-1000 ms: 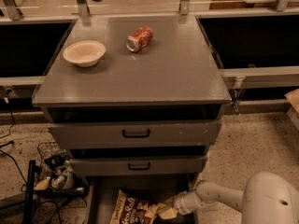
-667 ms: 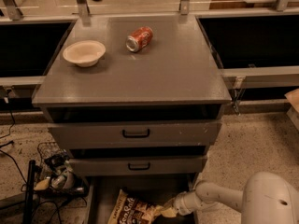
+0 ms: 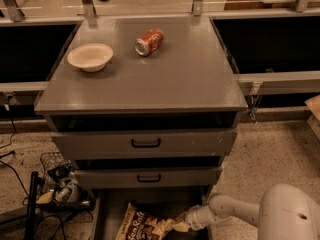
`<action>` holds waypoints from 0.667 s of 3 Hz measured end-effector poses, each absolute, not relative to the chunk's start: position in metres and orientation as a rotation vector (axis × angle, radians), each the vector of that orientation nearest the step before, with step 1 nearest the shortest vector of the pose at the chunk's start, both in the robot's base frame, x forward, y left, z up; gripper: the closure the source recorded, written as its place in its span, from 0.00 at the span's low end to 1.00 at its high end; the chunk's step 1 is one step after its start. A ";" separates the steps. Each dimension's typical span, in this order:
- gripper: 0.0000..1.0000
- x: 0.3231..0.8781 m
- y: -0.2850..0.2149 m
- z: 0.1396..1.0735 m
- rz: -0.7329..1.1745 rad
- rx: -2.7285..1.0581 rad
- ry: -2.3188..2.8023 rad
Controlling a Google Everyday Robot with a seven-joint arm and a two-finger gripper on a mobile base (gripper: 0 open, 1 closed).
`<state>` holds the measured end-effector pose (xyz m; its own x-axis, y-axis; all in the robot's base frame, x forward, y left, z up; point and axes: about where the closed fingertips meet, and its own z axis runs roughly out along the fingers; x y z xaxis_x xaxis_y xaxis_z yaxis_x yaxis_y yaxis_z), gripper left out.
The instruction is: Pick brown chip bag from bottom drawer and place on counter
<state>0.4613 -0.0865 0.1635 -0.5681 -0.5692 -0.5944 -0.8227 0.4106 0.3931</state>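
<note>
The brown chip bag [image 3: 141, 226] lies in the open bottom drawer [image 3: 111, 210] at the lower edge of the camera view, with its pale right end bunched up. My gripper [image 3: 186, 222] reaches in from the right on the white arm and touches that right end of the bag. The counter [image 3: 165, 79] is the wide grey top of the cabinet, above the two upper drawers with black handles.
A cream bowl [image 3: 90, 57] and a red soda can [image 3: 149, 41] lying on its side sit on the counter's far part. Black recessed bays flank the cabinet. Cables and a wire rack [image 3: 57, 181] clutter the floor at the left.
The chip bag is in nearly the same place with the gripper at its right end. The arm has barely moved.
</note>
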 end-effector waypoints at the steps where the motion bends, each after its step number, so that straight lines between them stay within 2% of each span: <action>1: 1.00 0.461 -0.086 0.164 0.952 -1.198 2.303; 2: 1.00 0.456 -0.079 0.191 0.963 -1.242 2.282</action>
